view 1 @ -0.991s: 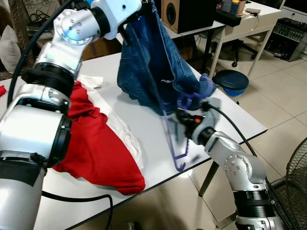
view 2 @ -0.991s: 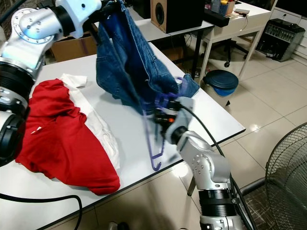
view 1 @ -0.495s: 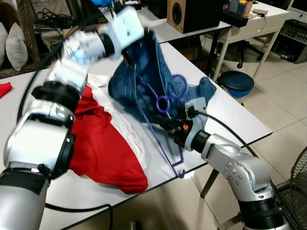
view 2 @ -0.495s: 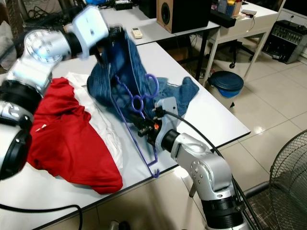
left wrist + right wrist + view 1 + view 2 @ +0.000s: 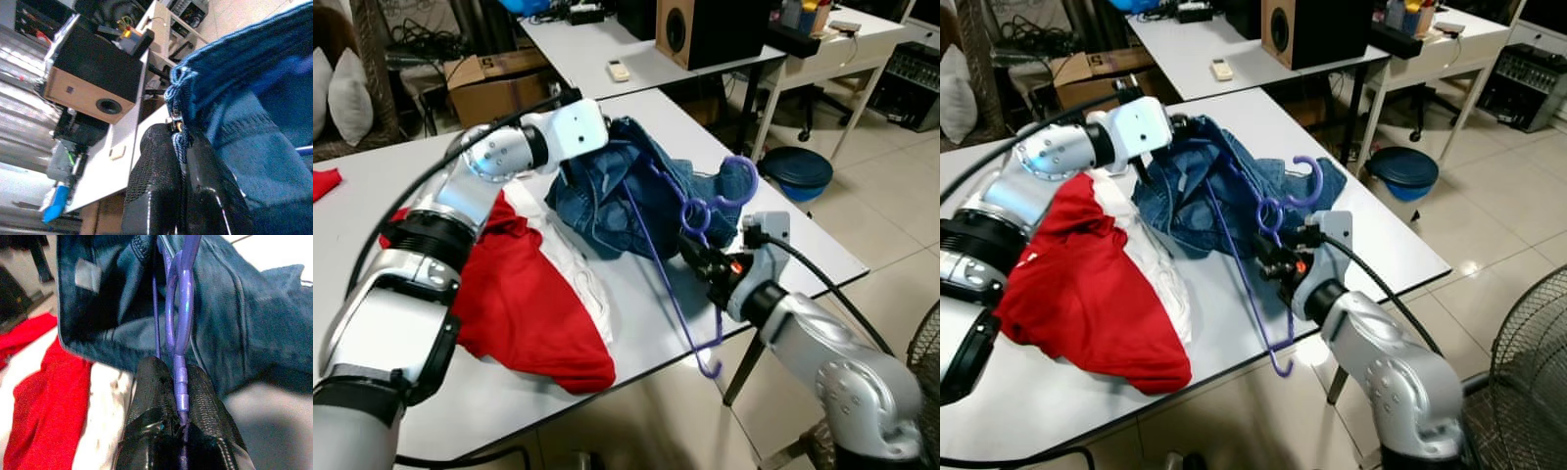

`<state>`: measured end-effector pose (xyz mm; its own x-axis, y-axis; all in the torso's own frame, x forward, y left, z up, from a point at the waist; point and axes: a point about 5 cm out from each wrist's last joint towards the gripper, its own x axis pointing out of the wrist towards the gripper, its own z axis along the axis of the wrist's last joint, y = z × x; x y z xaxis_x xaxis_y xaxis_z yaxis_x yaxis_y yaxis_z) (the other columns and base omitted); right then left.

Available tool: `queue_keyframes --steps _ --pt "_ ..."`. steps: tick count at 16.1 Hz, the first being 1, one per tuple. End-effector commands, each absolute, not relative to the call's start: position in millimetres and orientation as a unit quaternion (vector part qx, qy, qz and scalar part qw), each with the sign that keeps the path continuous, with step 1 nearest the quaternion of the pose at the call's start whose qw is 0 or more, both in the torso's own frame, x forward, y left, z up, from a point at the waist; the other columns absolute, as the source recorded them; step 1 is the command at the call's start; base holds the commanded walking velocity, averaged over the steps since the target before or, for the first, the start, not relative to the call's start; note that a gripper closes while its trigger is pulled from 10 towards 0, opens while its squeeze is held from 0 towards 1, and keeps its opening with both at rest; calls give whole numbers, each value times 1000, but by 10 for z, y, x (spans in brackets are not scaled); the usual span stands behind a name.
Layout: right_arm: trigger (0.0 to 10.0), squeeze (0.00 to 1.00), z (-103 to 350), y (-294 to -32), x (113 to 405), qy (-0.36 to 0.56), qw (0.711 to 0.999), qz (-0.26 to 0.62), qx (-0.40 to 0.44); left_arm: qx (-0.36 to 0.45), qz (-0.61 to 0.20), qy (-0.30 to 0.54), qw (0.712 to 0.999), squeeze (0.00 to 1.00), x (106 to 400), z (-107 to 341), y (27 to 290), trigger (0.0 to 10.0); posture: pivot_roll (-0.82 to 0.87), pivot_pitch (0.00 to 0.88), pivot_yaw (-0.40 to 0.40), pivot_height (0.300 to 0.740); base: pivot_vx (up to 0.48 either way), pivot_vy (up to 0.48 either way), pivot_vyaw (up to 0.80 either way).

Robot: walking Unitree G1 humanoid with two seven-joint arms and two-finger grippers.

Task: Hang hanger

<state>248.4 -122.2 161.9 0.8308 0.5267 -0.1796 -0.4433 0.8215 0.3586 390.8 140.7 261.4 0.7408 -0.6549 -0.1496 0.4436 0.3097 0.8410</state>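
Lowered since 1 s ago: jeans (image 5: 636, 196) hung high off left gripper (image 5: 180, 147) then, now heaped on white table (image 5: 783, 230) w/ only the waistband edge lifted. Hanger (image 5: 680, 274) also shifted, hook end raised over the denim, frame slanting down past table's front edge.

No brand, label or writing legible; small pale tag inside jeans (image 5: 88, 274) too blurred to read.

Left arm reaches across table from robot's left, elbow bent, white forearm angled down to the denim pile, wrist just above it. Fingers (image 5: 156, 166) pressed together on a fold of jeans hem/waistband, fabric pinched between pads.

Right arm comes up from lower right, silver elbow low beyond table edge, forearm pointing toward table centre. Right gripper (image 5: 178, 382) sits at table's front-right, just beside the denim. Fingers (image 5: 151, 382) clamped on the purple hanger's stem below its hook, rod running up between them into the open jeans.

Purple hanger: curled hook (image 5: 1304, 186) up over the blue pile, one long arm going into the jeans, lower end w/ small hook (image 5: 1280, 367) dangling off table front.

Red garment (image 5: 529, 304) lies left of the jeans, white cloth (image 5: 582, 284) between them, touching both. Speaker box (image 5: 705, 29) on rear table, lidded bin (image 5: 798, 168) on floor behind, well apart.
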Motion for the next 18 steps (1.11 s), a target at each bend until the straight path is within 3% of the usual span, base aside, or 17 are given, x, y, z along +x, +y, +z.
queue_keyframes --steps 1,3,6,8,9,12,14,17,18 --pt "10000 0 1693 -1239 2422 130 941 272 153 495 -331 -98 798 0 3904 2591 1489 0 -175 0 95 740 0 0 0" --pt "10000 0 1699 -1235 2305 143 927 311 152 503 -311 -105 800 0 3907 2632 1553 0 -175 0 95 740 0 0 0" --pt "10000 0 1574 -1577 2466 152 964 164 146 512 -296 -106 799 0 3903 2734 1626 0 -169 0 97 740 0 0 0" --pt "10000 0 1823 -1455 2358 105 942 275 160 511 -302 -89 800 0 3888 2680 1680 0 -174 0 103 740 0 0 0" --pt "10000 0 1816 -1446 2344 110 940 281 159 508 -304 -91 801 0 3882 2676 1671 0 -177 0 106 740 0 0 0" --pt "10000 0 1541 -1481 2454 169 948 215 163 432 -334 -116 829 0 3837 2722 1512 0 -178 0 108 740 0 0 0" --pt "10000 0 1441 -1402 2583 180 941 216 191 363 -371 -134 844 0 3779 2811 1376 0 -176 0 110 740 0 0 0" --pt "10000 0 1425 -1371 2739 166 942 208 204 350 -376 -140 846 0 3751 2877 1365 0 -166 0 109 740 0 0 0" --pt "10000 0 1555 -1355 2878 117 937 215 251 369 -384 -123 837 0 3741 2864 1422 0 -157 0 111 740 0 0 0"
